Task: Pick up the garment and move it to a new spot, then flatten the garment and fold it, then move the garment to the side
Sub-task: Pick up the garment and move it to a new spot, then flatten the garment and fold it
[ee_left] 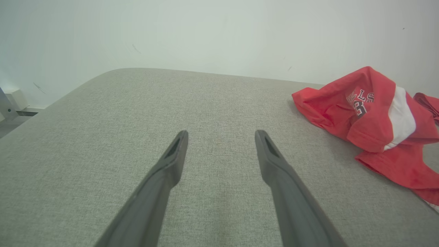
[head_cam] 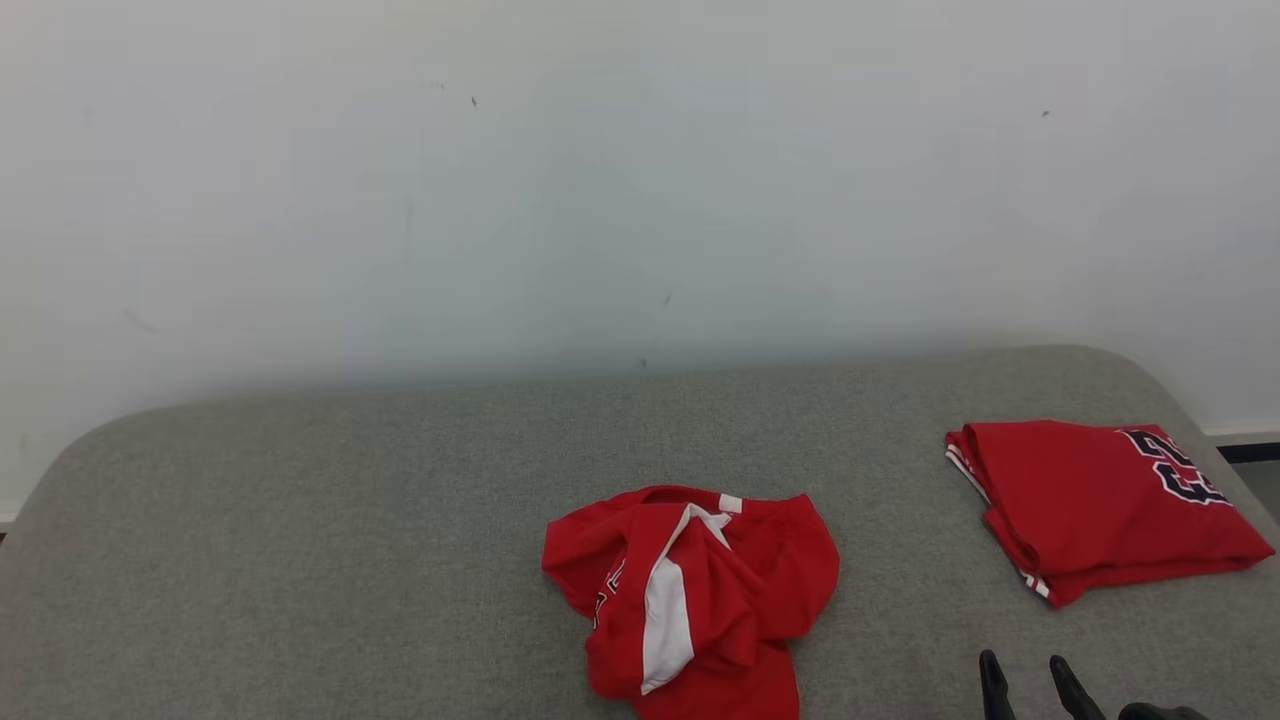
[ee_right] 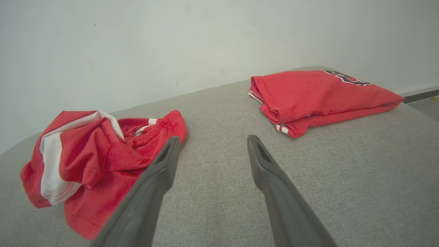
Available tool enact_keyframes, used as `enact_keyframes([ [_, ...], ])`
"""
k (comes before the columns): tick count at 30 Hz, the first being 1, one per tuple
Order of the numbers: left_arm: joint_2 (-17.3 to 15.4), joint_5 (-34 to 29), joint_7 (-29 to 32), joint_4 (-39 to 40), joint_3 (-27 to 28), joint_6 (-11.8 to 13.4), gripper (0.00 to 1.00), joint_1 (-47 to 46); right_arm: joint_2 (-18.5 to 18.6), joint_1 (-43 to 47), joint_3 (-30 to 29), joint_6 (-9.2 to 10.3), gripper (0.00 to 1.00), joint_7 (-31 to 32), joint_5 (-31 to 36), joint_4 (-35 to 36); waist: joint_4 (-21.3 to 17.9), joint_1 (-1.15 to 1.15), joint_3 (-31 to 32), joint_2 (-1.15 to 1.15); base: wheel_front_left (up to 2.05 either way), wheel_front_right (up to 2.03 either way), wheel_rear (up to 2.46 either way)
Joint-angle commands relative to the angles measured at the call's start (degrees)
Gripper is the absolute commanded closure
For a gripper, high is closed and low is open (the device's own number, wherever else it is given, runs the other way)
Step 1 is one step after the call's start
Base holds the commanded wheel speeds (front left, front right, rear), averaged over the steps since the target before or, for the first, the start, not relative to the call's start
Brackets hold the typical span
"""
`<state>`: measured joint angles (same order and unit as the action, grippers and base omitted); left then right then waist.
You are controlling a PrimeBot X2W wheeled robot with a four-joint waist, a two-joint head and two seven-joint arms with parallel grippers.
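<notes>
A crumpled red garment (head_cam: 690, 590) with a white stripe lies in a heap near the front middle of the grey padded table (head_cam: 350, 520). The same garment (ee_left: 374, 123) sits to the right of my left gripper (ee_left: 221, 135), which hovers open over bare cloth with nothing between its fingers. My right gripper (ee_right: 212, 140) is open too, low over the table just right of the garment (ee_right: 92, 161). Its dark fingertips (head_cam: 992, 672) poke up at the bottom right of the head view.
A second red garment (head_cam: 1100, 505), neatly folded with dark lettering, lies at the table's right end (ee_right: 322, 97). A pale wall (head_cam: 600, 180) stands right behind the table. The table's rounded corners fall away at far left and far right.
</notes>
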<state>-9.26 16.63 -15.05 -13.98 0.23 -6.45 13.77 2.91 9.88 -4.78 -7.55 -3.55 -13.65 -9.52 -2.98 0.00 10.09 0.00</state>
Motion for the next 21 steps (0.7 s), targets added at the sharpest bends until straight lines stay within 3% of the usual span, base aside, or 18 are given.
enact_keyframes([
  [1,0.1,0.0,-0.2,-0.2,0.2,0.3,0.0,-0.6,0.0,0.1,0.0,0.1,0.0,-0.2,-0.4,-0.1,0.0,0.0,-0.1,0.0,0.0,0.0,0.0],
  [21,0.5,-0.4,0.4,1.6,-0.7,1.7,0.0,-0.2,0.0,-1.2,1.5,0.1,0.0,-0.3,-1.0,-0.5,-0.2,0.0,-1.2,0.0,0.0,0.0,0.0],
])
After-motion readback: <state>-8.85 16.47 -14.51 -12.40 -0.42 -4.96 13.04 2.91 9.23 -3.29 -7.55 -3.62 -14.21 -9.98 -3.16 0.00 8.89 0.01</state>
